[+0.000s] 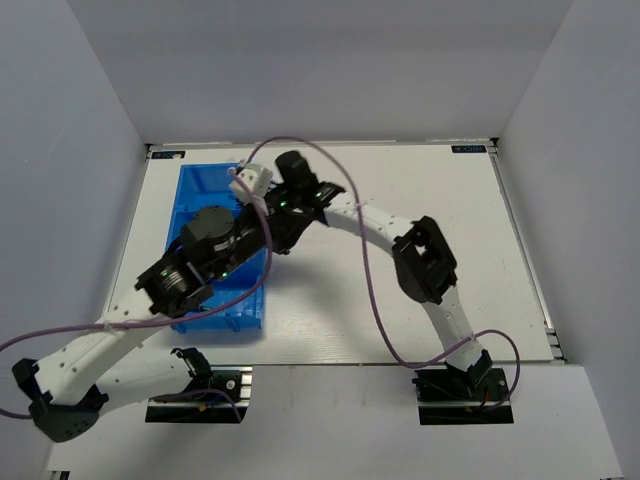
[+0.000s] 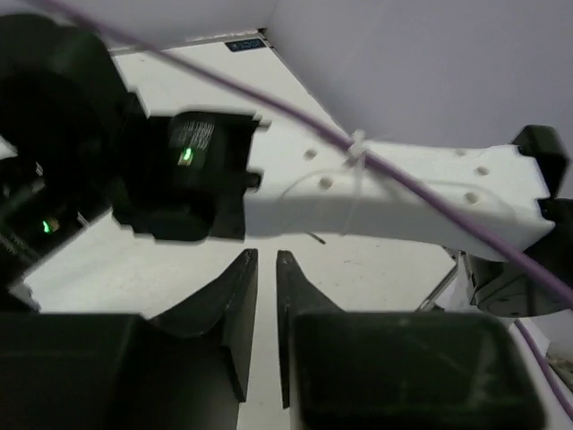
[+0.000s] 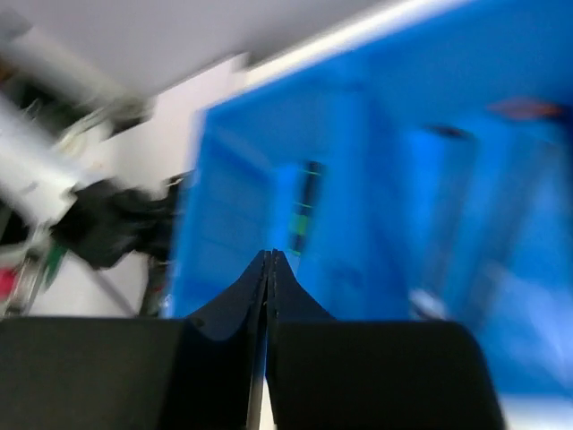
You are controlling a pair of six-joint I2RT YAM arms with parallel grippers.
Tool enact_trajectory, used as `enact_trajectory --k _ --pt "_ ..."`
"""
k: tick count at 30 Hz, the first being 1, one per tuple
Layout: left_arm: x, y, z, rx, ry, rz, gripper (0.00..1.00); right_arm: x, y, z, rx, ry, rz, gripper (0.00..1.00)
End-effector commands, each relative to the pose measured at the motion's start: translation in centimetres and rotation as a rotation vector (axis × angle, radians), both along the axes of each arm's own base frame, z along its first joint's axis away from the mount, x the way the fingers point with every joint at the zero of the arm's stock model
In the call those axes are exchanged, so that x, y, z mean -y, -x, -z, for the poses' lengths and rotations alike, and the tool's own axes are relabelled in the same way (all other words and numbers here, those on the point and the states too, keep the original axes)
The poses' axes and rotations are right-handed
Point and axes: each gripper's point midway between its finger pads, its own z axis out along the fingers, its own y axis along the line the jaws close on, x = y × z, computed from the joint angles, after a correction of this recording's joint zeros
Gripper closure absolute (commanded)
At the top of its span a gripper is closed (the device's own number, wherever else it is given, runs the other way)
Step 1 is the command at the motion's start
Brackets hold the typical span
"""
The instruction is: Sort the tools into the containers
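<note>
The translucent blue bin stands at the table's left. Both arms crowd over its right wall. My left gripper hangs over bare white table beside the bin; its jaws stand a narrow gap apart with nothing between them. It shows only partly in the top view. My right gripper is shut, fingertips touching, right in front of the bin's wall; the view is blurred. A green-and-black tool shows inside the bin. A thin dark tool lies on the table under my right arm.
My right arm's white link and purple cable cross just ahead of the left gripper. Grey walls enclose the table on three sides. Blurred orange and white shapes show in the bin.
</note>
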Motion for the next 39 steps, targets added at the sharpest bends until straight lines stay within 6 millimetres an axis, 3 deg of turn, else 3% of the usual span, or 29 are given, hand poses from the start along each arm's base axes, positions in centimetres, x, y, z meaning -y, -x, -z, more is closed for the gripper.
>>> enact_trajectory --k 1,2,3,4,5,6,7,9,10,11,13,14,15,16,17,18,19,20,22,23,24,26,30,35,38,39 --pt "3.4 -0.9 1.0 -0.024 -0.023 0.086 0.78 8.0 -9.7 -4.1 0.101 0.152 0.420 1.00" --pt "4.2 -1.1 1.2 -0.042 -0.023 0.098 0.98 11.4 -13.6 -4.1 0.167 0.227 0.596 1.00" --pt "5.7 -2.2 3.3 -0.094 -0.062 0.105 1.00 16.7 -15.9 -2.0 0.166 0.405 0.745 1.00" --pt "6.5 -2.7 4.0 -0.119 -0.072 0.103 1.00 20.8 -18.1 -1.0 0.159 0.476 0.828 1.00" --pt "7.1 -3.2 4.6 -0.162 -0.063 0.088 1.00 23.7 -19.1 -0.9 0.202 0.537 0.872 1.00" --pt "7.7 -3.9 5.5 -0.198 -0.065 0.071 1.00 30.3 -20.6 0.2 0.172 0.638 0.944 0.90" --pt "8.7 -4.8 8.3 -0.270 -0.105 0.047 1.00 33.1 -19.8 1.3 0.155 0.729 0.933 0.60" --pt "10.1 -5.9 10.4 -0.380 -0.095 0.002 1.00 37.9 -18.6 2.1 0.115 0.858 0.934 0.50" --pt "10.4 -6.4 12.5 -0.446 -0.141 -0.028 0.98 42.9 -18.3 2.5 0.039 0.930 0.991 0.57" --pt "12.9 -7.7 14.7 -0.511 -0.176 -0.039 0.85 45.2 -17.2 2.8 0.008 1.010 1.008 0.68" --pt "15.0 -9.0 17.5 -0.594 -0.226 -0.053 0.77 49.9 -15.2 3.3 -0.097 1.104 1.067 0.94" --pt "17.1 -9.4 16.1 -0.607 -0.214 -0.020 0.75 51.4 -13.5 4.6 -0.170 1.132 1.066 1.00" --pt "18.9 -10.1 21.0 -0.693 -0.290 -0.042 0.64 51.7 -12.6 3.9 -0.174 1.103 1.079 1.00" --pt "21.0 -11.7 18.4 -0.658 -0.245 -0.031 0.59 51.8 -12.7 2.9 -0.119 1.069 1.107 1.00" --pt "21.4 -11.4 19.9 -0.704 -0.293 -0.039 0.56 53.4 -10.0 6.2 -0.212 1.122 1.084 1.00" --pt "22.1 -11.8 20.9 -0.741 -0.293 -0.059 0.52 53.6 -9.2 4.8 -0.163 1.090 1.117 0.99" --pt "24.0 -12.2 22.3 -0.759 -0.293 -0.048 0.43 53.4 -8.6 6.3 -0.168 1.078 1.107 0.94" --pt "24.3 -12.4 23.2 -0.775 -0.295 -0.056 0.39 53.7 -8.4 6.7 -0.168 1.067 1.112 0.84" --pt "25.0 -12.6 24.7 -0.803 -0.278 -0.063 0.17 52.9 -6.3 8.0 -0.240 1.052 1.075 0.78" --pt "25.6 -13.0 25.3 -0.801 -0.254 -0.065 0.14 52.6 -5.6 8.5 -0.289 1.043 1.057 0.78" --pt "26.0 -13.2 25.0 -0.796 -0.234 -0.064 0.14 52.5 -5.2 9.0 -0.317 1.042 1.050 0.78" --pt "26.4 -13.3 26.8 -0.811 -0.245 -0.059 0.14 52.5 -5.4 9.2 -0.344 1.003 1.075 0.78" --pt "28.5 -14.0 25.2 -0.761 -0.176 -0.019 0.14 52.6 -6.1 10.2 -0.345 0.964 1.098 0.78" --pt "29.0 -14.8 25.6 -0.746 -0.160 -0.041 0.15 52.0 -7.5 11.2 -0.417 0.917 1.094 0.78" --pt "28.5 -14.9 26.7 -0.756 -0.177 -0.072 0.23 51.2 -9.1 11.7 -0.407 0.843 1.113 0.83" --pt "28.0 -14.8 26.1 -0.748 -0.172 -0.078 0.40 50.3 -9.4 11.7 -0.423 0.795 1.091 0.86"
